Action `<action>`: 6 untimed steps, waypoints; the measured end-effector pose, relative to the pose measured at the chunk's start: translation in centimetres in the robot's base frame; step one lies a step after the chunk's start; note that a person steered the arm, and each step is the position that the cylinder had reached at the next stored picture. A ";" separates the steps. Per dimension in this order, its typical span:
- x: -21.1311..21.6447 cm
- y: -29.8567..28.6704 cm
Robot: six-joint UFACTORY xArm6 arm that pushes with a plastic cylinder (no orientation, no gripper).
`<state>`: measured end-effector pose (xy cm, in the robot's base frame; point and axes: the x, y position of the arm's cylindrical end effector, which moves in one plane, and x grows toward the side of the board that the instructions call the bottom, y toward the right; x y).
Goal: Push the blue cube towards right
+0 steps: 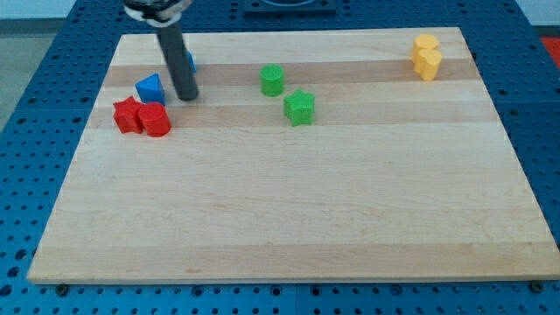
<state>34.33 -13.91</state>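
You'll find two blue pieces near my tip (186, 96), so sort them out first. The blue block (150, 87) just to the view's left of the tip has a peaked top and does not read as a cube. The other one, which I take to be the blue cube (190, 62), shows only as a sliver at the right edge of the rod, towards the view's top-left of the counter (280, 219). Most of it is hidden, so its shape and long axis cannot be made out.

The relation that matters is that the cube lies up-view of the tip and a shade to its right, not squarely to the right of it. For a rightward push you want the tip on the cube's left face. As I judge it, the tip has to go up-view and a little left before sweeping right, or it will miss the cube or only skim its near side.

The end effector is a bare rod with nothing to open or close, and it holds nothing. The tip stands on the counter close beside the peaked blue block, and whether they touch I cannot tell.

Rightward, the green cylinder (272, 80) stands down-view of the cube's lane, well apart for now.
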 end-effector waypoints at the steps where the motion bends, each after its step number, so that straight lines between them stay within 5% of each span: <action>1: -3.1 4.9; 2: -9.9 4.2; 4: -15.1 -10.7; 6: -7.0 -7.5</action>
